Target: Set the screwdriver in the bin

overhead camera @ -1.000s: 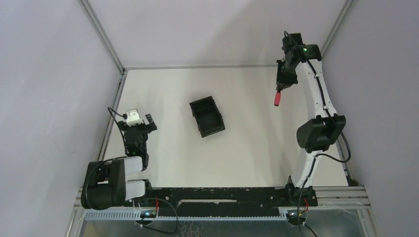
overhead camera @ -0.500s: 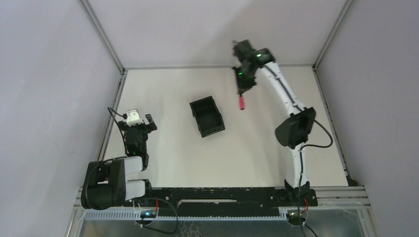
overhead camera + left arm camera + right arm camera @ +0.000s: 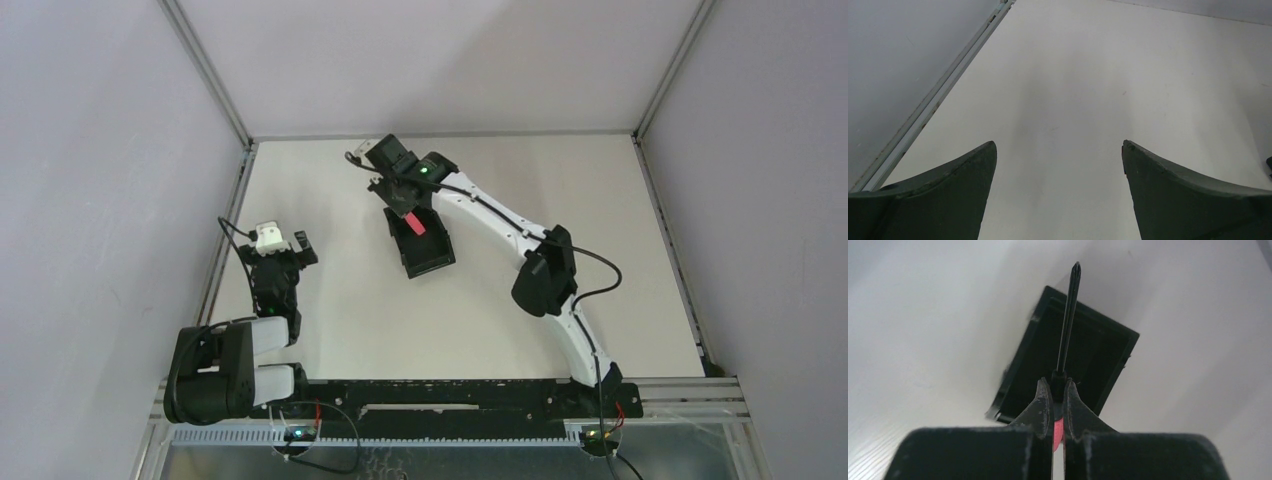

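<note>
The bin (image 3: 432,268) stands on the worktop (image 3: 560,200), a little left of its middle and well in from every edge. The right gripper (image 3: 1056,400) hangs over the bin's far end, and the screwdriver (image 3: 1066,325) clamped in it reaches across above the bin's opening. The left gripper (image 3: 282,246) sits well apart to the left of the bin, near the worktop's left edge.

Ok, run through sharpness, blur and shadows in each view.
Top external: even light, sharp, screwdriver red against the bin. Right wrist: shaft crisp, right end effector a dark silhouette, faint shadow past the bin. Left wrist: left end effector dim, edges soft.
</note>
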Robot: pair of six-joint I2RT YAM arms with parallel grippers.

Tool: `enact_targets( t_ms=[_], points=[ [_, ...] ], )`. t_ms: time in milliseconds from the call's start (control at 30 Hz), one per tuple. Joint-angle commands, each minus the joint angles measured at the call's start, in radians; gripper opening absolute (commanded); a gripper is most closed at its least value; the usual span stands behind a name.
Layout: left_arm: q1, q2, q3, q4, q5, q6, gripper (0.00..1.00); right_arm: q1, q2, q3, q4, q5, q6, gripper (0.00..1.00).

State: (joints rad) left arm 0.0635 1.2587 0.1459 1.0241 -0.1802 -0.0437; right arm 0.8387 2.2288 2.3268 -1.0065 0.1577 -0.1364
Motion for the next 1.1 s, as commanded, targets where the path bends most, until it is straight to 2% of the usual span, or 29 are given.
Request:
enact_targets(
  t_ms=[0, 300, 367, 400, 433, 467, 767, 800, 833, 867, 900, 1067],
  points=[
    [-0.005, 0.0, 0.047, 0.035, -0.003, 0.018, 1.0, -0.001, 0.071, -0.022, 0.078, 0.158, -0.107, 0.0],
    [-0.005, 0.001, 0.047, 0.034, -0.003, 0.018, 1.0, -0.002, 0.074, -0.201, 0.119, 0.106, -0.062, 0.01],
    [-0.005, 0.001, 0.047, 0.034, -0.003, 0.018, 1.0, -0.001, 0.074, -0.207, 0.113, 0.115, -0.054, 0.16],
    [-0.005, 0.0, 0.047, 0.034, -0.002, 0.018, 1.0, -0.001, 0.07, -0.208, 0.111, 0.115, -0.05, 0.3],
    [-0.004, 0.001, 0.046, 0.034, -0.002, 0.018, 1.0, -0.001, 0.066, -0.207, 0.112, 0.117, -0.044, 0.38],
    [-0.004, 0.0, 0.046, 0.035, -0.003, 0.018, 1.0, -0.001, 0.059, -0.206, 0.112, 0.12, -0.039, 0.44],
    [-0.005, -0.001, 0.047, 0.034, -0.003, 0.018, 1.0, -0.001, -0.124, -0.206, 0.159, 0.136, 0.021, 0.51],
    [-0.004, 0.0, 0.046, 0.034, -0.004, 0.018, 1.0, -0.002, -0.158, -0.219, 0.179, 0.145, 0.025, 0.55],
    [-0.004, 0.0, 0.046, 0.035, -0.002, 0.018, 1.0, -0.003, -0.191, -0.241, 0.197, 0.153, 0.028, 0.68],
    [-0.005, 0.0, 0.046, 0.034, -0.003, 0.018, 1.0, -0.003, -0.231, -0.27, 0.228, 0.17, 0.034, 0.92],
    [-0.005, 0.0, 0.046, 0.034, -0.003, 0.018, 1.0, -0.003, -0.271, -0.315, 0.263, 0.18, 0.041, 0.99],
    [-0.005, 0.0, 0.047, 0.034, -0.003, 0.018, 1.0, -0.011, -0.503, -0.561, 0.445, 0.128, 0.044, 1.0]
  ],
)
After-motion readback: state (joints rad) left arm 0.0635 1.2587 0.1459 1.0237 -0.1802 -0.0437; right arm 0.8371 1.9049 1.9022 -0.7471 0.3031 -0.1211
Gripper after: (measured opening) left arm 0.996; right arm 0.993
